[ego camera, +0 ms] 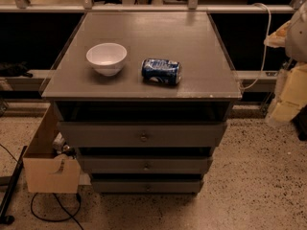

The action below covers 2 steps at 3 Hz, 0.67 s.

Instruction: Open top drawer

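Note:
The top drawer (142, 134) is the widest grey front of three in the grey cabinet, just under the cabinet top, with a small round knob (143, 137) at its centre. A dark gap runs between its upper edge and the top. None of its inside shows. My arm comes in at the right edge of the camera view as pale, cream-coloured parts. The gripper (283, 110) hangs there, to the right of the cabinet well above the drawer's upper edge, well apart from the knob.
On the cabinet top (144, 32) sit a white bowl (107, 57) and a blue can (161, 71) lying on its side. Two narrower drawers (145, 165) lie below. A cardboard box (48, 169) and cables stand at the left on the speckled floor.

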Each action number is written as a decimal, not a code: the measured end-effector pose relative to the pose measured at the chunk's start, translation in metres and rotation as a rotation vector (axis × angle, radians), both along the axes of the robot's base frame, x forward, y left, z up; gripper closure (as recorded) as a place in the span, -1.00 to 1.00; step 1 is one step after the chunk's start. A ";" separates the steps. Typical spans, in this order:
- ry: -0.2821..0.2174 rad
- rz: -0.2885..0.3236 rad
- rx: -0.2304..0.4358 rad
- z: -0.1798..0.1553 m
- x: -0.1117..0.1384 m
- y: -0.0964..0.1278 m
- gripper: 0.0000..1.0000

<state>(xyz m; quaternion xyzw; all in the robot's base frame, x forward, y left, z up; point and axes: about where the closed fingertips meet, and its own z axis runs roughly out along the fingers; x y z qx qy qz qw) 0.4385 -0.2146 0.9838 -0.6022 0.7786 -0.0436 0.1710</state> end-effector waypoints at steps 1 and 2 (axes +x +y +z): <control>0.000 0.000 0.000 0.000 0.000 0.000 -1.00; -0.019 -0.013 0.007 0.003 -0.005 -0.002 -1.00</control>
